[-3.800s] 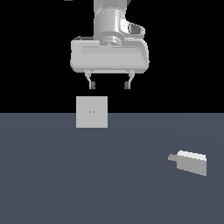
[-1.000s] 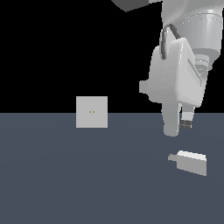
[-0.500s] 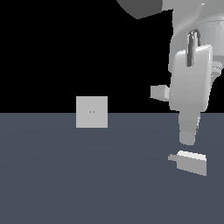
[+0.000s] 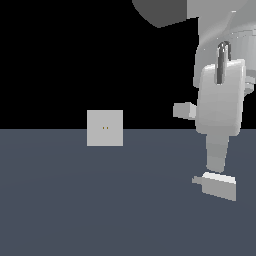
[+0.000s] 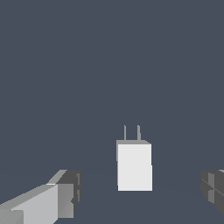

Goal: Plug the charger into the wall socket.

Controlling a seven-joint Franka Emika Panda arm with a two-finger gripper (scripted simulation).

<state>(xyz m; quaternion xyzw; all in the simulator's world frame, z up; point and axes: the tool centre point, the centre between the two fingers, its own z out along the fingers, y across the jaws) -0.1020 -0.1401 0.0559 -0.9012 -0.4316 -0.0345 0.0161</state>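
The charger (image 4: 218, 184) is a small light grey block lying on the dark floor at the exterior view's right, its stub pointing toward the exterior view's left. My gripper (image 4: 216, 168) hangs just above it, fingers pointing down. The wrist view shows the charger (image 5: 134, 166) with two thin prongs, lying between the two fingers (image 5: 65, 194) of my gripper (image 5: 141, 191). They stand wide apart, open, not touching it. The wall socket (image 4: 105, 128) is a pale square plate with two tiny yellowish holes, standing upright far to the exterior view's left.
Dark grey floor (image 4: 100, 210) stretches between socket and charger. The background behind is black. No other objects show.
My gripper has travelled from above the socket to the exterior view's right, turned, and come down over the charger. The charger and socket have stayed put.
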